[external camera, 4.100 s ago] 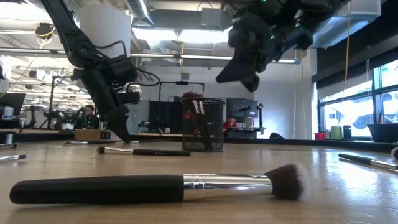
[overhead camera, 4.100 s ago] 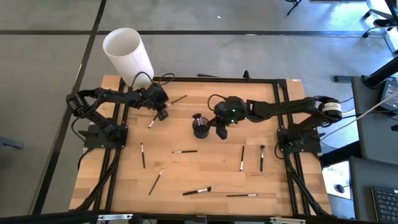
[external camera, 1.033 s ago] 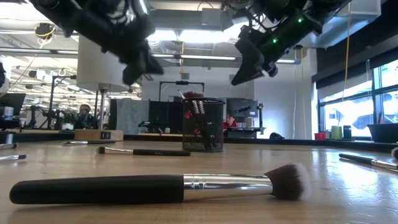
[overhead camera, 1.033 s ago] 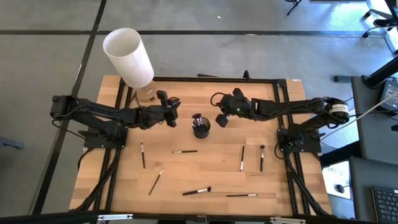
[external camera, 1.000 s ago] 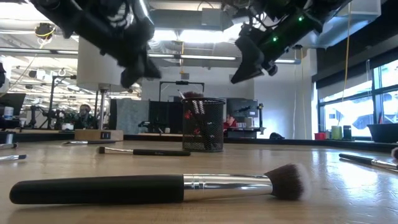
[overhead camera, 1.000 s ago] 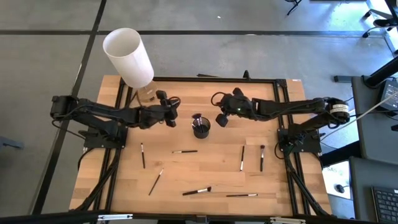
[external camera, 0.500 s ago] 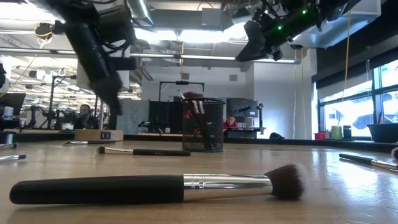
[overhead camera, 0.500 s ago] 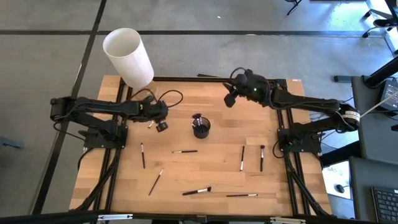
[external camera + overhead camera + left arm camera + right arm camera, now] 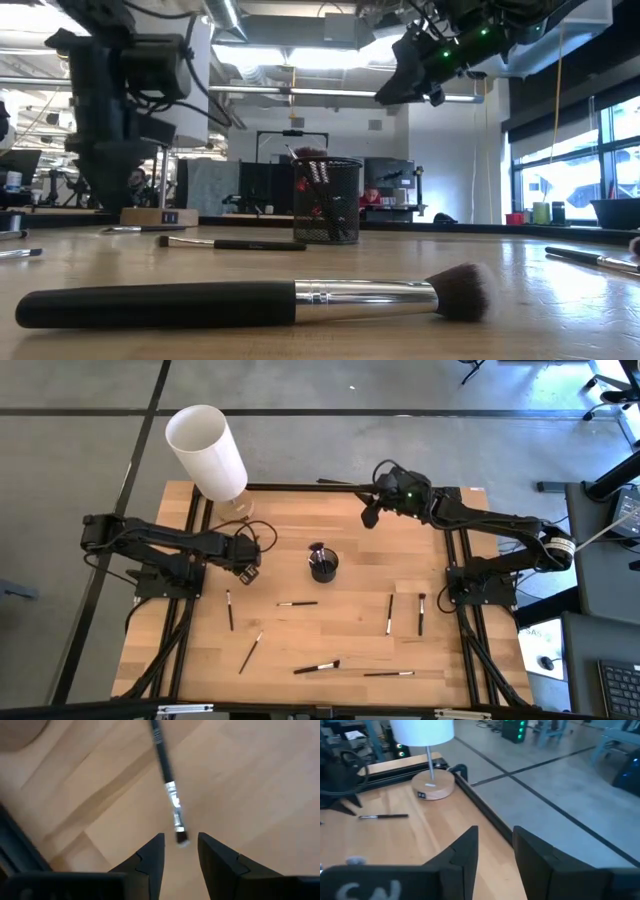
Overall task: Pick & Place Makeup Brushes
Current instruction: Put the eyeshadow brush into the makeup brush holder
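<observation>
Brushes lie scattered over my table point(image 9: 300, 650), with a few already standing in the mesh cup point(image 9: 323, 565) at its middle. On the left, my left gripper point(image 9: 247, 566) hangs low over the boards near the lamp point(image 9: 205, 450). In its wrist view the fingers point(image 9: 152, 855) stand apart with nothing between them, and the tip of a thin brush point(image 9: 167, 785) lies on the wood just ahead of the gap. I judge this the approach for a fresh pick: next I would come down over that brush, get both fingers astride the handle, and close. Farther along, loose brushes point(image 9: 297, 603) wait in front of the cup, and the fat one point(image 9: 250, 300) lies nearest the low camera. On the right, my right gripper point(image 9: 370, 515) hovers high by the far edge, fingers point(image 9: 465, 855) parted and empty.
</observation>
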`<control>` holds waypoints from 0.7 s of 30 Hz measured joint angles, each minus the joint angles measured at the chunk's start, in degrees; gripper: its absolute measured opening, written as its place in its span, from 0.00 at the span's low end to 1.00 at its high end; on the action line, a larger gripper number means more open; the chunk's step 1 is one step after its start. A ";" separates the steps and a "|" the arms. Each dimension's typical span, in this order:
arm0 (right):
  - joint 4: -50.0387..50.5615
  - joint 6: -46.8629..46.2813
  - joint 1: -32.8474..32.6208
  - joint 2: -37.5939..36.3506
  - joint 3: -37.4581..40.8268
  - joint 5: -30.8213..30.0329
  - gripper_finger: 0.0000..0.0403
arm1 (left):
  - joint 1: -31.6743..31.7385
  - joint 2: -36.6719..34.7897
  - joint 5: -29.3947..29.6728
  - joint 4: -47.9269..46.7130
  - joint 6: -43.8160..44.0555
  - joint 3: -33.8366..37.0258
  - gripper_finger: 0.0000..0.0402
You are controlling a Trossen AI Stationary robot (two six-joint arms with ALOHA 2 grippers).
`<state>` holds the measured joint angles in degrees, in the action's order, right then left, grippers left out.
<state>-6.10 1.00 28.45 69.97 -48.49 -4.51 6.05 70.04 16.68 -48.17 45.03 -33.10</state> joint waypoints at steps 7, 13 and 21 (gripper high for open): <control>2.12 -0.55 -0.07 0.00 0.00 0.24 0.30 | -0.44 0.00 1.24 2.98 0.72 0.87 0.37; 6.04 -2.14 -0.11 0.00 0.04 0.34 0.30 | -0.44 0.67 1.49 2.82 -0.20 0.88 0.38; 7.76 -3.77 -0.31 0.02 0.09 3.23 0.30 | -0.37 5.38 0.36 3.78 -1.31 2.55 0.32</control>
<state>1.66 -2.77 28.14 70.00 -48.40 -1.28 5.67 75.42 17.04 -44.39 43.72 -30.55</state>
